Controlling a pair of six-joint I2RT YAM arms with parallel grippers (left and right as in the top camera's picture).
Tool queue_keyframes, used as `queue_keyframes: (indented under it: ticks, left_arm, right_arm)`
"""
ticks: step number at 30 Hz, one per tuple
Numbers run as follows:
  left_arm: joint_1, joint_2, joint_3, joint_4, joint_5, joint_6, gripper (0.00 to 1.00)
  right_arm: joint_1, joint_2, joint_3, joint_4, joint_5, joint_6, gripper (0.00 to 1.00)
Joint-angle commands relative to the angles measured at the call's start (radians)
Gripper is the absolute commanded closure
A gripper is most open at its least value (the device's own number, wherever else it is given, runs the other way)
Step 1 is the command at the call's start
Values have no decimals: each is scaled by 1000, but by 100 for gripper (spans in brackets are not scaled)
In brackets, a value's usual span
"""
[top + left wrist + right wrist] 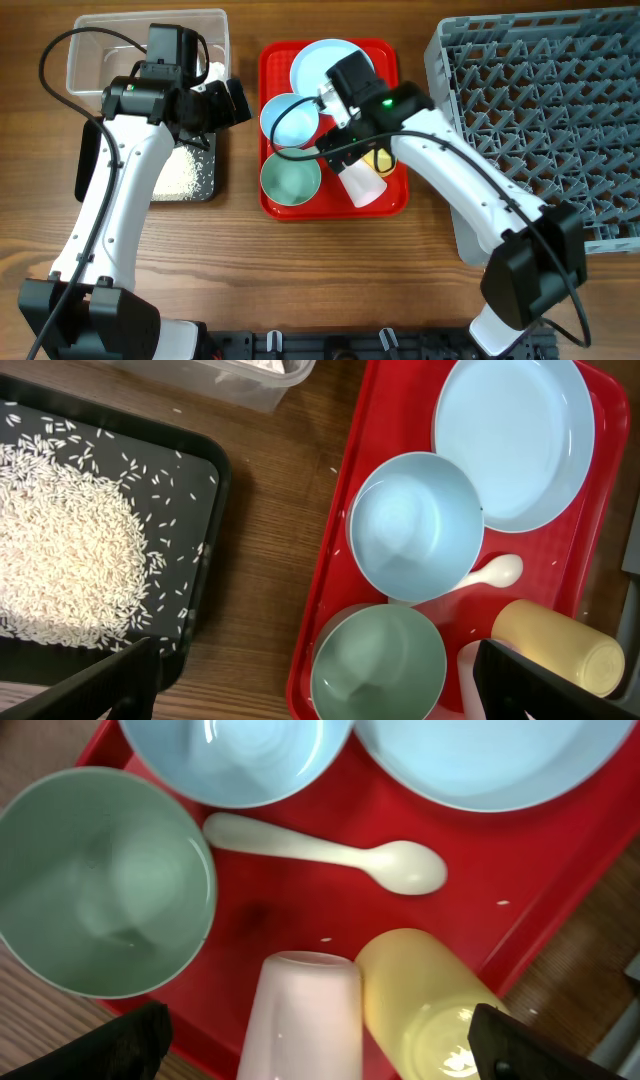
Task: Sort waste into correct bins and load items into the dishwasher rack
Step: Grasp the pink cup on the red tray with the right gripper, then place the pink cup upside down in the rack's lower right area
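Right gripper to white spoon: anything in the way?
Nothing covers the spoon, but the white cup and yellow cup lie tipped under the open right gripper, nearer it than the spoon.

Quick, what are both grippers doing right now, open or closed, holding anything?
Left gripper: open, holding nothing.
Right gripper: open, holding nothing.

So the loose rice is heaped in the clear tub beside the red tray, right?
No. The rice is heaped in the black tray beside the red tray, not the clear tub; the left wrist view shows it.
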Motion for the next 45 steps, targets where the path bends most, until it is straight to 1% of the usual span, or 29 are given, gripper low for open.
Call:
queue_keyframes:
  ticks: [1,5,7,11,13,14,21,25,32,35,37,39,40,42,45]
  left_arm:
    - [5,-6,9,0,8,-13,0]
    - [5,-6,9,-3,-14,-12,0]
    - [34,-6,9,6,-25,-14,0]
    - [209,-6,9,0,-11,-74,0]
    - [282,-6,9,-10,28,-73,0]
    - [297,-6,9,-16,35,-73,0]
    - [297,-6,9,-42,36,-73,0]
    - [297,-6,9,-42,43,-73,0]
    - [297,-6,9,-42,43,-73,0]
    - [297,-6,9,-42,43,-73,0]
    - [297,-6,9,-41,43,-73,0]
    - [297,-6,9,-41,43,-73,0]
    - [297,-6,9,-41,43,-73,0]
    - [297,-6,9,-41,43,-73,0]
    - [297,-6,9,-41,43,-73,0]
  right_arm:
    - [16,53,23,2,26,-24,3]
    - [17,72,20,-2,6,-23,2]
    - [17,76,15,-5,-12,-23,2]
    - [17,88,15,-23,-34,-11,2]
    - [17,105,6,-32,-34,-11,2]
    - [17,109,0,-30,-35,-7,2]
    - [17,175,-2,-58,-96,-25,3]
    - [17,189,-2,-71,-98,-26,2]
    - [17,240,-6,-88,-98,-26,7]
    - [16,243,-24,-95,-69,-27,8]
    - [16,243,-35,-113,-63,-27,11]
    - [16,243,-35,-143,-58,-28,17]
    - [16,243,-35,-156,-56,-28,21]
    - [16,243,-35,-171,-56,-29,34]
    - [16,243,-35,-150,-56,-26,44]
